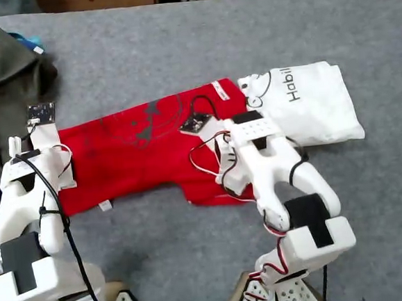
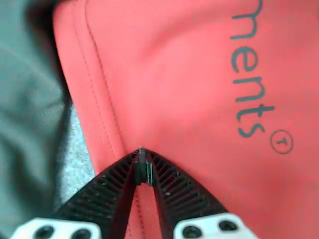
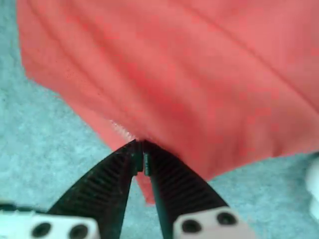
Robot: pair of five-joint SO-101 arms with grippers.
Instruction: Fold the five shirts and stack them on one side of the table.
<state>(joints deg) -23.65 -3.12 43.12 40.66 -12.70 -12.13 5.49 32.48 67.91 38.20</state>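
1. Two arms are stationed at the near side of a grey felt-covered table (image 1: 179,47), with one red short-sleeved cotton shirt (image 1: 132,156) folded in half lengthwise across its middle.
2. The left gripper (image 2: 143,167) is seen at the left end of the red shirt. Its black ribbed fingers (image 2: 112,184) are pressed together on the stitched hem, with grey table just beside.
3. The right gripper (image 3: 139,157) is seen toward the right part of the red shirt, its tips clamped together on a fold of the cloth at an edge.
4. A white folded shirt with dark print (image 1: 309,110) is noted at the far right, touching the right end of the red shirt.
5. A dark olive-green crumpled garment (image 1: 0,75) is heaped at the far left, near the left arm.
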